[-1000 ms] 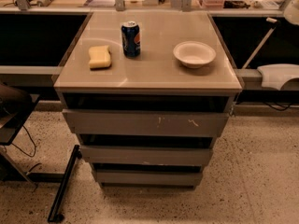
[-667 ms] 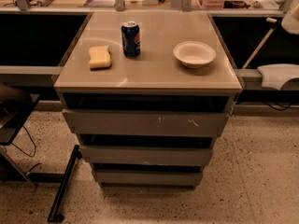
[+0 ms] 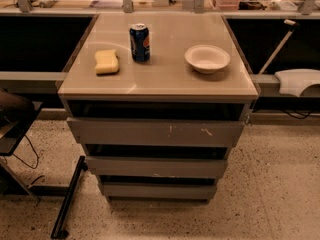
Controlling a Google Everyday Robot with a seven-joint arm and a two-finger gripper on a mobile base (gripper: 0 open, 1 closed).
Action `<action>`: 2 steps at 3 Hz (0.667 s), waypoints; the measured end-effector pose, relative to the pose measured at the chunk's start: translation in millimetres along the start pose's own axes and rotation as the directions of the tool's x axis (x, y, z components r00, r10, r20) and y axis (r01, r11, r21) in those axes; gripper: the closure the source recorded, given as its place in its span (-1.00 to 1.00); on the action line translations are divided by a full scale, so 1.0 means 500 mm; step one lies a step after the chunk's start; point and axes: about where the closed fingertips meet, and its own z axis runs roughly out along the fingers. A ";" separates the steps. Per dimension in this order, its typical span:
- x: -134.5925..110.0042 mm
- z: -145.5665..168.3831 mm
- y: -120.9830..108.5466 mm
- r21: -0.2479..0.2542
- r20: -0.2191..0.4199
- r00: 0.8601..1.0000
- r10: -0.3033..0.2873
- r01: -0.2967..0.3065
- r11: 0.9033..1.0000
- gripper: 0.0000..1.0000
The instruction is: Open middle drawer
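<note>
A grey drawer cabinet stands in the middle of the camera view with three stacked fronts. The middle drawer (image 3: pixel 156 167) has a plain, handleless grey front and sits pushed in, with a dark gap above it. The top front (image 3: pixel 155 132) is larger and bears white scratch marks. The bottom front (image 3: pixel 157 190) is the shortest. My gripper does not show in this view. Only a white rounded part (image 3: pixel 297 81) shows at the right edge, level with the cabinet top.
On the beige cabinet top (image 3: pixel 160 79) lie a yellow sponge (image 3: pixel 106 61), a blue soda can (image 3: pixel 140 42) and a white bowl (image 3: pixel 207 58). A black stand leg (image 3: pixel 69 198) lies on the speckled floor at left. Dark counters flank the cabinet.
</note>
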 end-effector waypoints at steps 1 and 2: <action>-0.002 -0.016 0.037 0.026 0.024 1.000 -0.008 0.008 1.000 -1.00; -0.002 -0.016 0.037 0.026 0.024 1.000 -0.008 0.008 1.000 -1.00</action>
